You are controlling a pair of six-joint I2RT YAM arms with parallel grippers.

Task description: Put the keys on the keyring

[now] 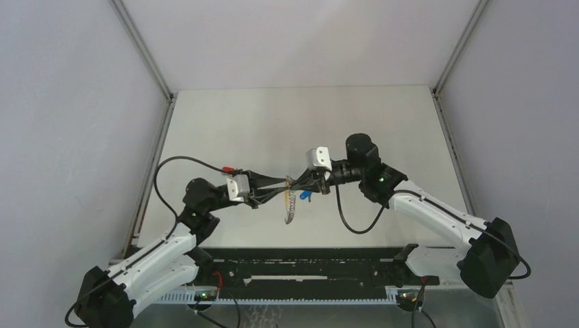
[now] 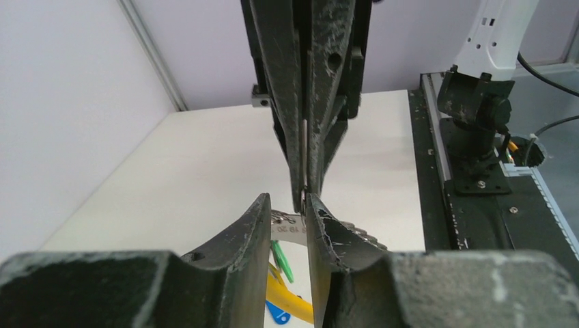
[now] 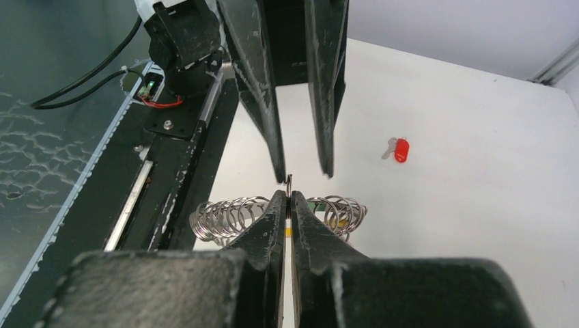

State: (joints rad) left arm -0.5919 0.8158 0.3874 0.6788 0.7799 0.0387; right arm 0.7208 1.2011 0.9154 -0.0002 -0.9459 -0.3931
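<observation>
My right claw (image 3: 288,195), pressed together, pinches the thin metal keyring (image 1: 289,203) with its silvery coil, mid-frame above the white tabletop (image 1: 273,123). My left claw (image 2: 287,205) is spread beside it. The red-headed silver key (image 1: 229,169) lies flat left of centre, lengthwise across the frame, nearer my left claw.

Jaws matt black plastic, scuffed and grainy, keyring (image 3: 225,217) at right jaws bright silvery metal, red key (image 3: 401,149) beyond jaws glossy plastic head, counter (image 3: 478,137) matt off-white
</observation>
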